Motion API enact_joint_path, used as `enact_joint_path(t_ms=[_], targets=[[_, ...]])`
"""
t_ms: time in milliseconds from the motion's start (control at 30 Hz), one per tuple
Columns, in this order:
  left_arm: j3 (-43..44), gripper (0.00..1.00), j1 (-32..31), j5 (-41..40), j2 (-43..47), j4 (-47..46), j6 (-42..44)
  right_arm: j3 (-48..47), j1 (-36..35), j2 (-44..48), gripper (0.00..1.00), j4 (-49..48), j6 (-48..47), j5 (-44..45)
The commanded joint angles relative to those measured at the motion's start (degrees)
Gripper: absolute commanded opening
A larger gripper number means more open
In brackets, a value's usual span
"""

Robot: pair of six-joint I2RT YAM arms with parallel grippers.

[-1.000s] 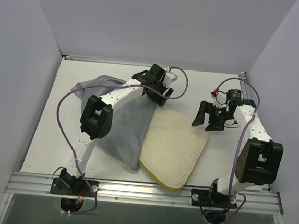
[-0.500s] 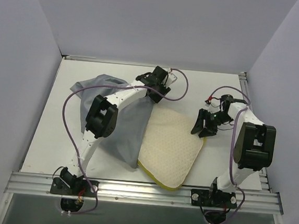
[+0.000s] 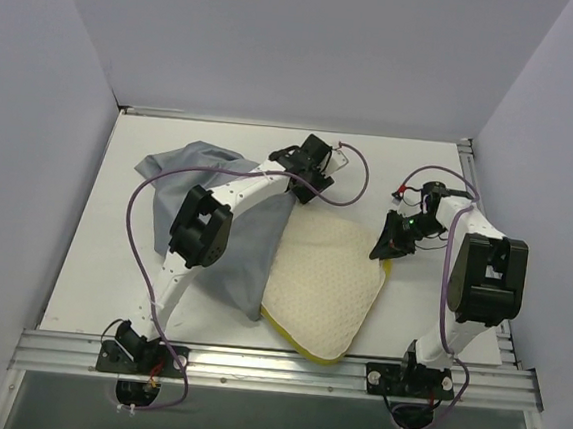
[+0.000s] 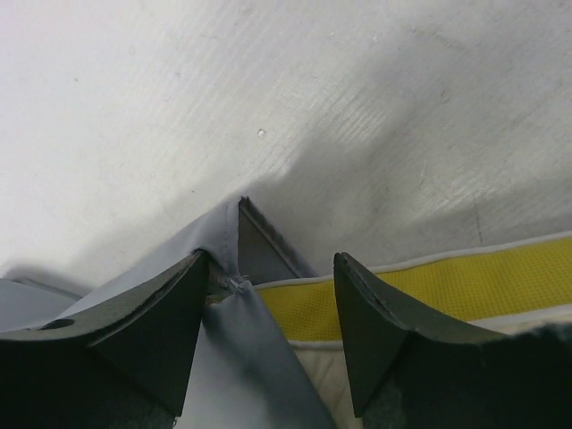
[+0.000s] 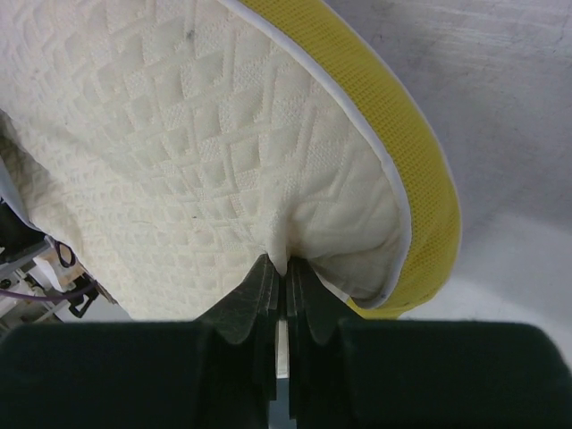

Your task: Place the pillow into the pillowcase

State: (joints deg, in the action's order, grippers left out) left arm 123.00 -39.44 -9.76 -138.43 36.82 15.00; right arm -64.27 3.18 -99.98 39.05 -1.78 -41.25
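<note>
Now, count: one pillow [image 3: 326, 278], one pillowcase [image 3: 243, 256], two claws of mine, one table [image 3: 82, 257].
Pillow look: cream-white, quilted in small diamonds, with a bright yellow side band edged by thin white piping.
Pillow place: on the table, toward 6 o'clock from its middle.
Pillowcase: plain grey, limp and wrinkled, at 9 o'clock of the pillow and touching it; grey cloth covers the pillow's 11 o'clock corner.
Right claw [image 3: 384, 245]: clenched on a small fold of the cream cover, at the pillow's 2 o'clock corner.
Left claw [image 3: 307, 188]: at the pillow's 11 o'clock, released, fingers spread; the pillowcase hem corner stands between them, against one finger.
</note>
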Motion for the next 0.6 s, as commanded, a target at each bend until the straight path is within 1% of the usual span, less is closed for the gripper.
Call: enact_joint_path(t_ms=[0, 200, 400, 567], targets=[[3.7, 0.67, 0.0, 0.4, 7.0, -1.8, 4.6, 0.5, -0.6, 1.2, 0.0, 2.0, -1.0, -0.2], [2.9, 0.68, 0.8, 2.5, 8.6, -2.5, 6.2, 1.3, -0.5, 1.5, 0.0, 1.9, -1.4, 0.1], [4.2, 0.72, 1.1, 3.4, 6.6, -2.5, 5.4, 1.2, -0.4, 1.8, 0.0, 2.1, -1.7, 0.6], [5.8, 0.74, 2.3, 3.1, 3.2, -1.4, 5.3, 1.3, -0.2, 2.2, 0.0, 2.3, -2.3, 1.0]])
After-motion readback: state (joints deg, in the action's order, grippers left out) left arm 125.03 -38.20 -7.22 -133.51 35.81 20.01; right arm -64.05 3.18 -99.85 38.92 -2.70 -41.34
